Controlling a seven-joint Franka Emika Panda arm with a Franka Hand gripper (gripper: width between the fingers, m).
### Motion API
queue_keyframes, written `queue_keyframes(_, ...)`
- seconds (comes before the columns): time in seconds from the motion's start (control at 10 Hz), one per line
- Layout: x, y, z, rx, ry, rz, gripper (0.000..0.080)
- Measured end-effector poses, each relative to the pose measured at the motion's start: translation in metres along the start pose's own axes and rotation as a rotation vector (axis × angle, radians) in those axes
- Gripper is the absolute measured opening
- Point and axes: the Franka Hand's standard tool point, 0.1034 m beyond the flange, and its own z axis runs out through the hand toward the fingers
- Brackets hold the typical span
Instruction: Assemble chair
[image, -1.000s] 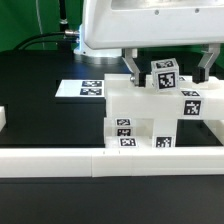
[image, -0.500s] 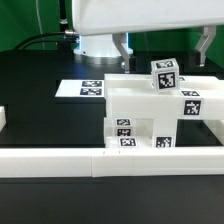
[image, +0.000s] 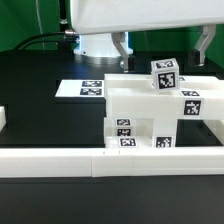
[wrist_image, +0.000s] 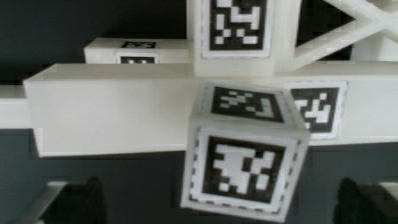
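In the upper right the hand (image: 163, 52) hangs wide and empty. The upright leg (image: 165, 76) of the chair (image: 135, 105) stands directly below its middle.

White boxy arm housing (image: 140, 20) — dark tool fingers (image: 122, 47)

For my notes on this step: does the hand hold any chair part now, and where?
Nothing is held: the hand stands open above the chair.
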Motion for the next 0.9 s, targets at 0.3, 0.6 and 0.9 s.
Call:
queue_keyframes(0.3,-0.0085,-0.0098,0.0092,-0.002,0.009,0.015,0.0649)
queue_keyframes(0.6,-0.0097,-0.0085,0.0118,-0.006,0.018,0.014,0.0389)
queue_keyframes(0.9,-0.0096,-0.0073,0.0117,-0.008,0.030,0.020,0.0282)
